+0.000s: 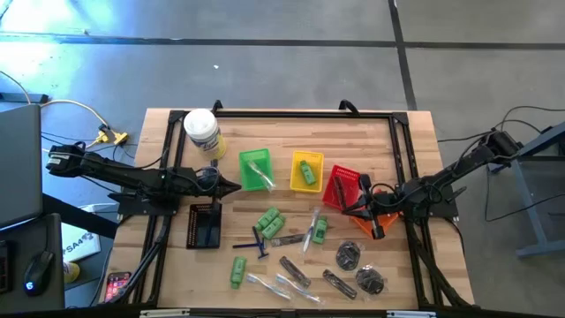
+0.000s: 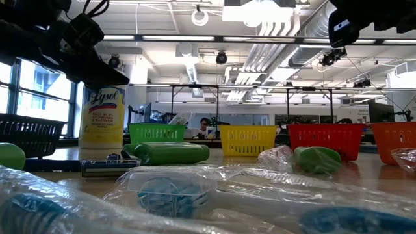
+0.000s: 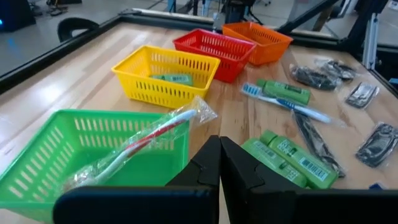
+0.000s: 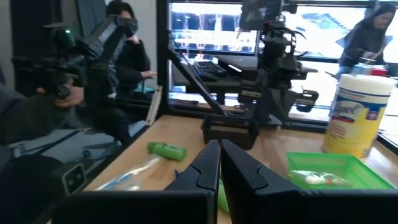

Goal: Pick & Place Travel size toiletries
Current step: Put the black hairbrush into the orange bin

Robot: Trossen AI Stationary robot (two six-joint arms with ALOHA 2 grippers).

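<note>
While most travel size toiletries [image 1: 296, 256] lie loose on the table [image 1: 397, 150] near the green basket [image 1: 255, 168], both the left end effector [image 1: 231, 186] and right end effector [image 1: 346, 210] hover closed and empty; slippery clear packets [image 1: 269, 284] could slide from a pinch.

Daylight glare whitens the floor [image 1: 35, 66] beyond the bench's far left corner in the high view, while the bench [image 1: 300, 141] itself is evenly lit with faint shadows; in the low view ceiling lights [image 2: 260, 12] burn bright and the nearest clear packets [image 2: 195, 195] are badly out of focus; in the right wrist view bright windows [image 4: 214, 28] backlight the scene, leaving the near fingers [image 4: 205, 171] dark and soft.
</note>
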